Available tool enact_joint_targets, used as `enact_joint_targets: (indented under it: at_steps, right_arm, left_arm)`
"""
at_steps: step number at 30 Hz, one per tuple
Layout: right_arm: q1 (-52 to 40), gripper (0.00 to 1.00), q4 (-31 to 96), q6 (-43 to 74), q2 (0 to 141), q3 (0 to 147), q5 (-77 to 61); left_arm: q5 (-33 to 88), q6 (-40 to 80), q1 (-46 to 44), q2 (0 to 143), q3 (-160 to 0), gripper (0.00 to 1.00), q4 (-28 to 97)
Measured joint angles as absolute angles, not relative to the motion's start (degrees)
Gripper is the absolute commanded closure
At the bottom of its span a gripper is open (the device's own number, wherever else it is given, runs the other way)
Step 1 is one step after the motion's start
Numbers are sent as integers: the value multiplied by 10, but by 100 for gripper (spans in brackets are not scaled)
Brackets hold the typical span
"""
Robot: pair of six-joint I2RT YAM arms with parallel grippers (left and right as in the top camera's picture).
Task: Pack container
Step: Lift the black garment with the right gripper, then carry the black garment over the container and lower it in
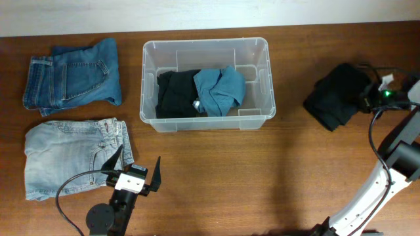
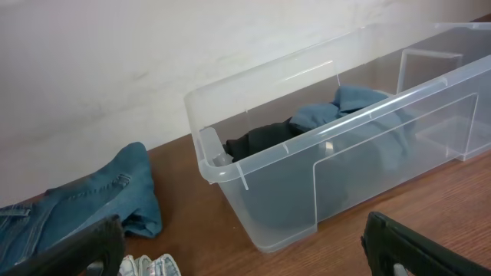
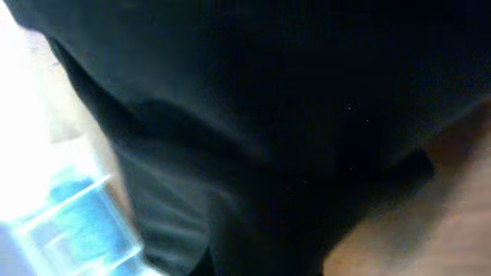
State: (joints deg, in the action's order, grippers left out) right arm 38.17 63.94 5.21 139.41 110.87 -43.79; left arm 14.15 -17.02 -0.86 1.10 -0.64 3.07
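Left claw (image 1: 140, 156) released | right claw (image 1: 368, 97) clenched on black garment (image 1: 336, 97) | container (image 1: 148, 82) clear, clothes (image 1: 197, 92) inside

Clear glossy plastic container (image 1: 205, 43); smooth varnished wood desk (image 1: 262, 170); faded denim jeans (image 1: 65, 157); matt black cloth (image 1: 338, 95).

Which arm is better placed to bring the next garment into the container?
Right, probably. The right gripper sits on the black garment, jaws closed into its cloth. The left gripper hangs open beside the light jeans, gripping nothing.
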Motion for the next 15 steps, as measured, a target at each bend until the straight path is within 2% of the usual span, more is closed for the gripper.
enact_joint_targets:
  at_steps: [10, 15]
  right_arm:
    - [418, 96, 777, -14, 1385, 1210, -708]
    - [398, 96, 823, -23, 1312, 1259, -752]
  left_arm:
    - [142, -170, -9, 11, -6, 1, 31]
    - [142, -170, -9, 11, -6, 1, 31]
